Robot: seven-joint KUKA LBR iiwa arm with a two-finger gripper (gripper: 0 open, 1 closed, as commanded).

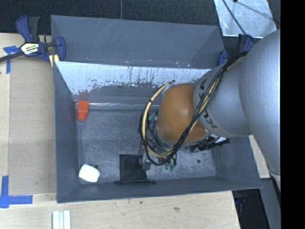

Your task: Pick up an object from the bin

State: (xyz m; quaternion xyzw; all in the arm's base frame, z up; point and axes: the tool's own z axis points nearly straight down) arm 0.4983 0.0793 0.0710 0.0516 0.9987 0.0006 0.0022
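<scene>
At the left of the grey metal bin (64, 142), a small orange block (82, 110) stands against the foot of the back wall. It is hard-edged and matt, probably plastic or painted wood. Near the front left corner lies a white lump (89, 173), rounded and soft-looking, like foam or crumpled tissue. Further right, close to the front wall, lies a black flat thing (129, 168), roughly square and dull, with a thin dark strip along its lower edge. Whether it is rubber, cloth or plastic I cannot say. The pincer (144, 162) is down near the bin's floor at this black piece's right edge, touching it or just beside it. Whether the pincer is open or closed cannot be told, since the wrist hides it. Above it sits the arm's rounded orange cover (174, 113), smooth and glossy, looped by yellow and black cables (150, 111), and to the right is the broad grey arm (238, 99). I judge the step in hand to be the descent to a grasp on the black piece, with nothing lifted yet. The next move calls for closing on its edge, which is awkward for a thin thing lying flat on scuffed metal, then a straight lift clear of the front wall.
</scene>
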